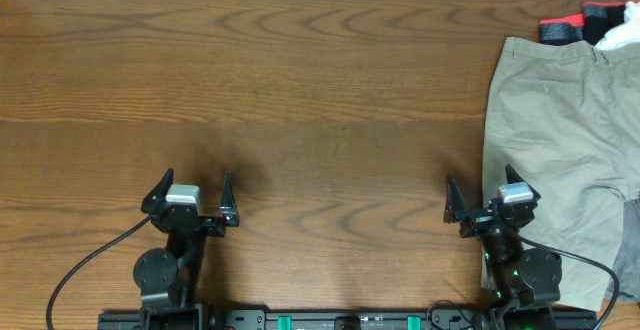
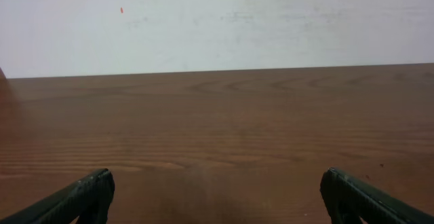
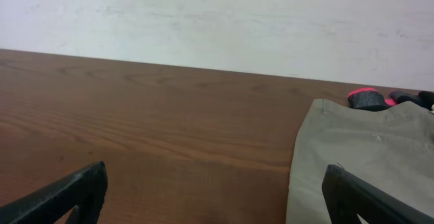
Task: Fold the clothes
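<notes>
Along the right side of the table [image 1: 300, 90], the khaki shorts [image 1: 565, 140] lie spread flat with the waistband toward the far edge. Their fabric runs past the right border of the overhead view. The grey shorts [image 1: 630, 255] show only as a narrow strip at the lower right border, just beside the khaki leg; their lay cannot be told. Beyond the khaki waistband, at the far right corner, sit a black-and-red item [image 1: 565, 27] and a white item [image 1: 622, 36], both cut off by the frame.

The right gripper [image 1: 480, 176] stands at the near edge, just beside the left hem of the khaki shorts. Its jaws are spread wide and nothing lies between them. Seen from overhead, its right finger [image 1: 512, 175] overlaps the edge of the fabric; whether it touches cannot be told. In the right wrist view the shorts fill the area ahead of that finger.

The left gripper [image 1: 197, 177] stands at the near left, well apart from the clothes. Its jaws are likewise spread wide and empty, with only bare wood between its fingers [image 2: 85, 195].
</notes>
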Tool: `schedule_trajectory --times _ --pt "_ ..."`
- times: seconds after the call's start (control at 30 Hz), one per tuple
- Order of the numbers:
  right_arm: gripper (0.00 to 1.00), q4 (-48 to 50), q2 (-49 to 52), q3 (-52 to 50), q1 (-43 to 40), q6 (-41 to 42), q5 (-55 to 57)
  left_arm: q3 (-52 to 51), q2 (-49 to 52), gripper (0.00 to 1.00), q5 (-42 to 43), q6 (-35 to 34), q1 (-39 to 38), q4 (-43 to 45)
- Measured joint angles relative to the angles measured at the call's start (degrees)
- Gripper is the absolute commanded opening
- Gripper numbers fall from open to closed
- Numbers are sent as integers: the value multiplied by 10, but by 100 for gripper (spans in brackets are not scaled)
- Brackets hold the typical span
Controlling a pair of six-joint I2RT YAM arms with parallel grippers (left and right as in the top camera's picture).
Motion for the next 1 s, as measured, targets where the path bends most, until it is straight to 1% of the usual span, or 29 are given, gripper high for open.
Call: schedule_trajectory --times 1.0 --pt "99 0 0 0 0 0 0 0 9 98 0 0 0 0"
